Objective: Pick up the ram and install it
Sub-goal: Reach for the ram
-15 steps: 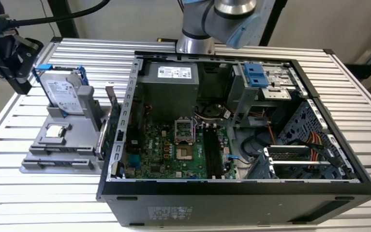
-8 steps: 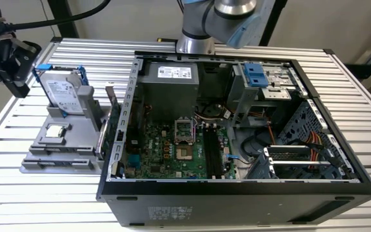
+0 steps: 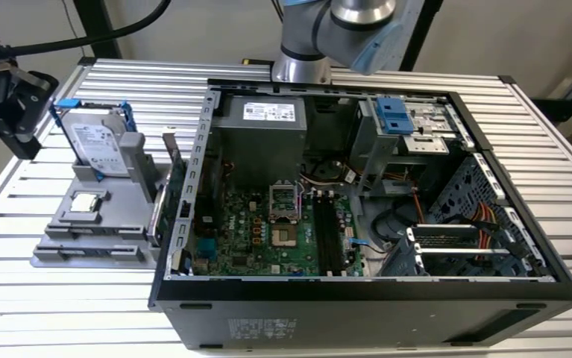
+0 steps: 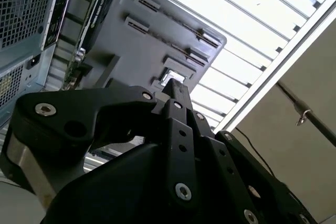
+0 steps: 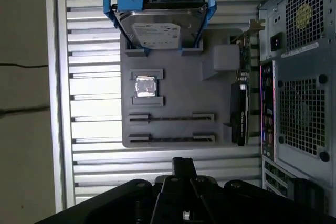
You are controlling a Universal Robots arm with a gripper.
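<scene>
**Gripper (image 3: 22, 145) closed on nothing, ram (image 5: 171, 139) untouched**

In the upper left of the exterior view the gripper hangs in the air beside the grey holder (image 3: 57, 257). It touches nothing and is well apart from the open computer case (image 3: 365, 298), which takes up the centre and right of that frame. In the first wrist view its fingers (image 5: 180, 166) are pressed together with nothing between them.

The ram stands in one of the holder's two long slots (seen edge-on, so it shows as a thin dark strip). In the exterior view that end of the holder lies toward the lower left of the frame.

The same holder carries three other parts:
- A small silver CPU chip (image 3: 86, 201) lies in a square recess at mid-left.
- A hard drive (image 3: 97, 142) in a blue frame stands tilted at the far end.
- An expansion card (image 3: 166, 186) stands on edge just beside the case wall.

Holder and case both rest on the slatted metal table (image 3: 67, 313). Inside the case the green motherboard (image 3: 256, 231) lies flat, and its long black memory slots (image 3: 327, 231) sit near the centre of the frame.
</scene>
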